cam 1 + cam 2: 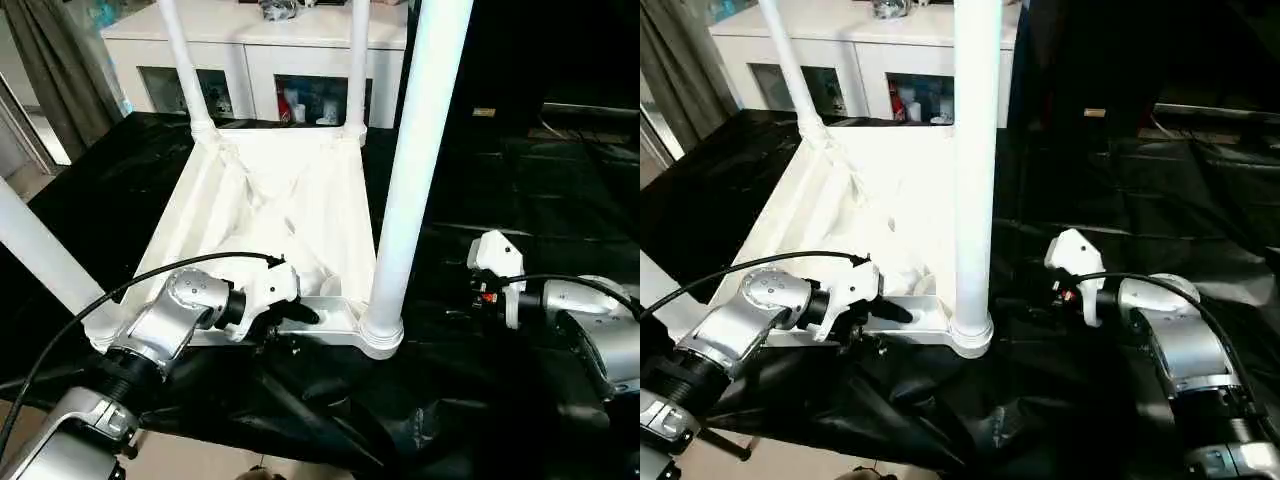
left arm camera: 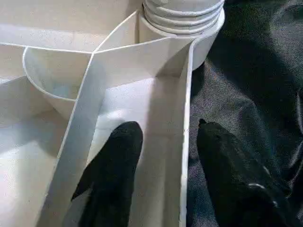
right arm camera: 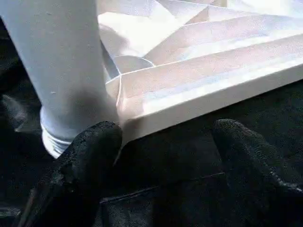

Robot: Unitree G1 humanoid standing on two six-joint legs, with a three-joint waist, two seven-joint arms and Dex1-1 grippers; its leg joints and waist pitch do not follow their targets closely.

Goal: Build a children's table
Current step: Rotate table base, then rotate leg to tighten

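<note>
The white tabletop (image 1: 262, 190) lies upside down on black cloth, ribbed underside up. A leg stands in each corner socket: near right (image 1: 420, 150), near left (image 1: 40, 255), far left (image 1: 185, 60) and far right (image 1: 357, 60). My left gripper (image 2: 165, 130) is open at the near rim (image 2: 185, 118). One finger (image 2: 118, 156) rests inside the ribbed channel and the other lies outside on the cloth. My right gripper (image 3: 165, 137) is open and low over the cloth, just outside the near right corner (image 3: 118, 90), touching nothing.
A white cabinet (image 1: 250, 40) with glass-fronted shelves stands close behind the far legs. The black cloth (image 1: 540, 190) lies wrinkled over the whole work surface, with its front edge near my arms. A black cable (image 1: 70, 315) loops over my left forearm.
</note>
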